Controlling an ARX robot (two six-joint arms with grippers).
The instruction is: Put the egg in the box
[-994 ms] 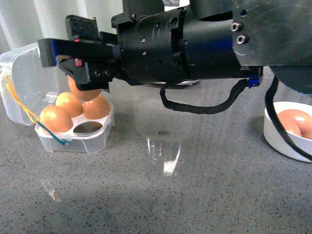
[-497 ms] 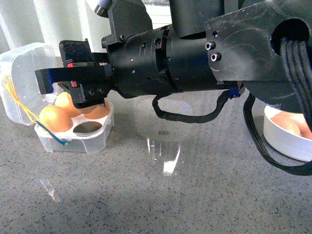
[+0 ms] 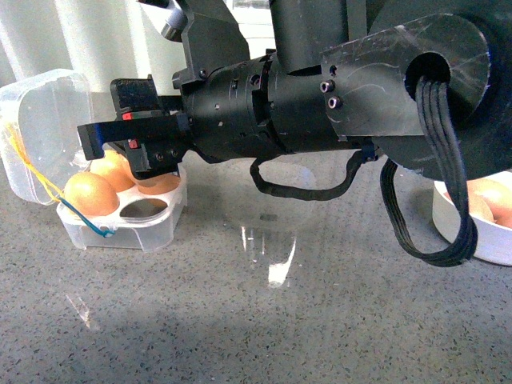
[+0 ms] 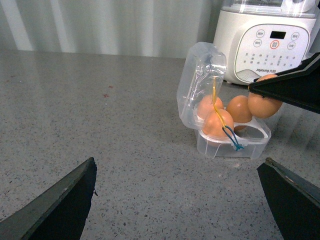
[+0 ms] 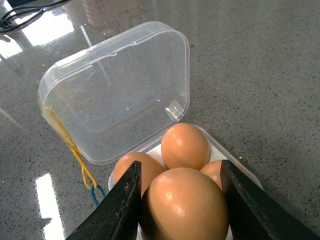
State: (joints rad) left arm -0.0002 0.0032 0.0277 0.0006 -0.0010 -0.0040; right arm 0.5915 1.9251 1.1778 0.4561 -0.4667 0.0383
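Observation:
My right gripper (image 5: 180,172) is shut on the egg (image 5: 182,207), a smooth orange-brown one pressed between both black fingers. It hangs low over the box (image 5: 220,150), whose clear lid (image 5: 115,95) stands open. Three brown eggs (image 5: 185,145) lie in the box. In the front view the right gripper (image 3: 112,148) reaches over the box (image 3: 120,230) and hides most of the held egg; one slot (image 3: 146,210) shows empty. The left wrist view shows the egg (image 4: 265,105) under the black fingers, just above the box's right side. My left gripper (image 4: 177,200) is open over bare counter.
A round white bowl (image 3: 480,244) with more brown eggs stands at the right. A white appliance (image 4: 270,40) stands behind the box. Yellow and blue elastic loops (image 3: 32,172) hang at the box's front. A black cable (image 3: 304,182) loops under the right arm.
The right gripper has come down over the box with the egg, then shifted slightly right. The egg, plainly visible under the fingers a second ago, is now mostly hidden.

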